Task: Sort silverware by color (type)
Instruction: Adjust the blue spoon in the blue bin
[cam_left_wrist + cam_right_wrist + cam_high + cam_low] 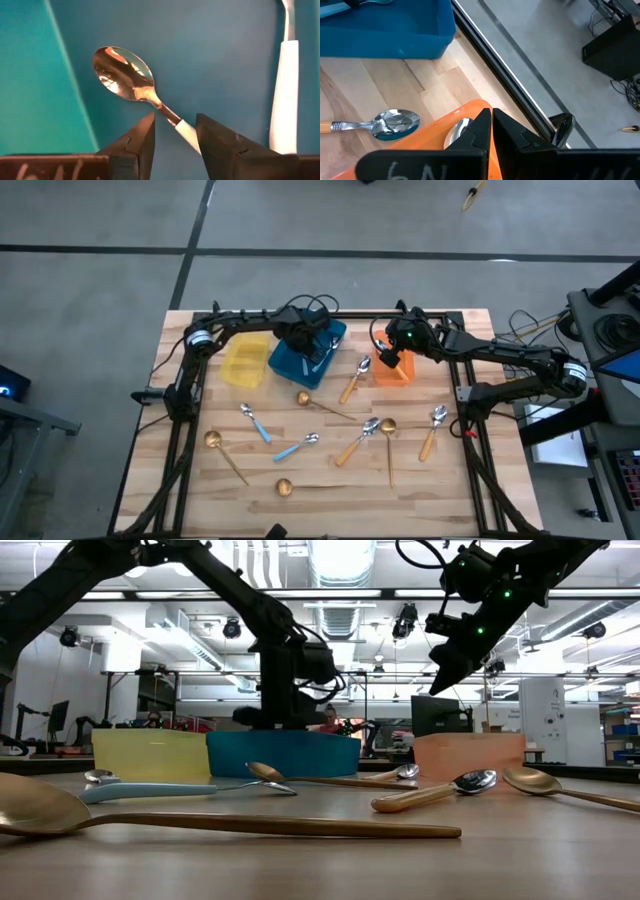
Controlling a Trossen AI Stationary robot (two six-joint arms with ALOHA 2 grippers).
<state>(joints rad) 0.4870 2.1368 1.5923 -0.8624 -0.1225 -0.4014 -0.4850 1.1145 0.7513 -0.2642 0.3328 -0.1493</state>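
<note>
A light-blue-handled spoon [131,80] lies on the floor of the blue bin [305,352], its white-looking handle running between the parted fingers of the left gripper [175,137], which do not clamp it; a second blue-handled spoon [285,95] rests just beside it in the same bin. The right gripper [490,125] hangs over the orange bin [393,370] with its jaws pressed together and holding nothing, a silver bowl [457,131] showing in the bin beneath it. The yellow bin [245,360] stands at the blue bin's other side. On the pale wood table [450,490], gold spoons [224,454], orange-handled spoons [352,380] and two more blue-handled spoons [254,421] lie scattered, leaving bare planks along the near edge. A black frame [470,395] borders the tabletop. Grey floor [100,280] surrounds the table; beyond it, a lit workshop ceiling [340,570].
</note>
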